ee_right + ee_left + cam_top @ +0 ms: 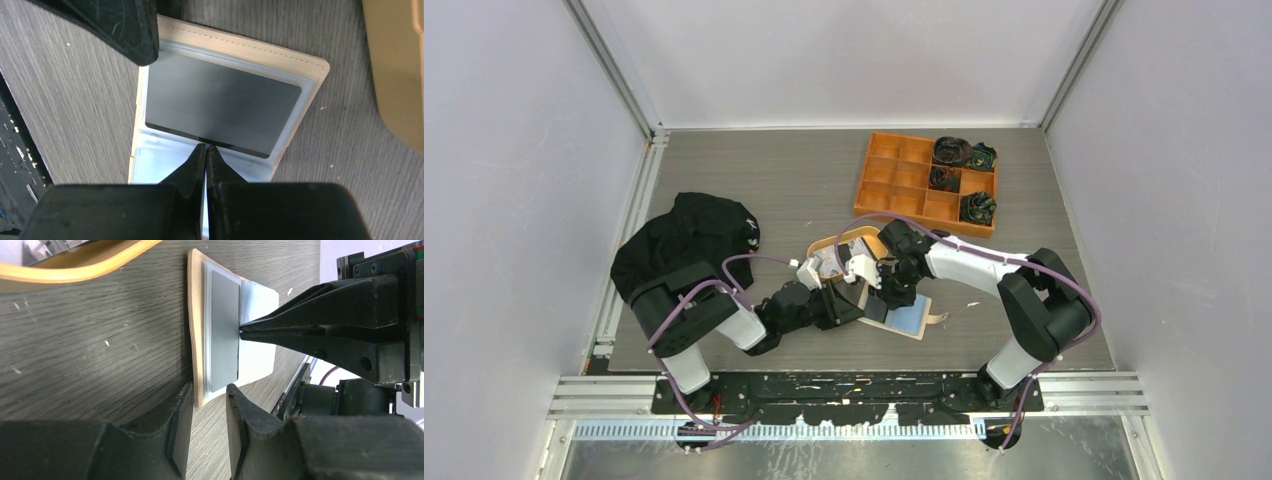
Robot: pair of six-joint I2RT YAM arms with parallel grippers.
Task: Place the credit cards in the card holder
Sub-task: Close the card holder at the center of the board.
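The card holder [911, 320] lies open on the table, beige rim [195, 340] and clear sleeves up. A dark card [220, 105] sits in a sleeve; it looks grey in the left wrist view [223, 330]. My right gripper [206, 148] is shut, its tips touching the card's near edge; it also shows in the left wrist view [242, 332]. My left gripper [209, 405] is open, one finger on each side of the holder's corner, not gripping. In the top view both grippers [856, 296] crowd over the holder. The other cards are not clearly visible.
An oval tan tray [864, 238] lies just behind the holder, its rim [75, 270] in the left wrist view and its side [395, 75] in the right. An orange compartment box [904, 185] with dark rolled items stands at the back right. A black cloth [689, 240] lies at the left.
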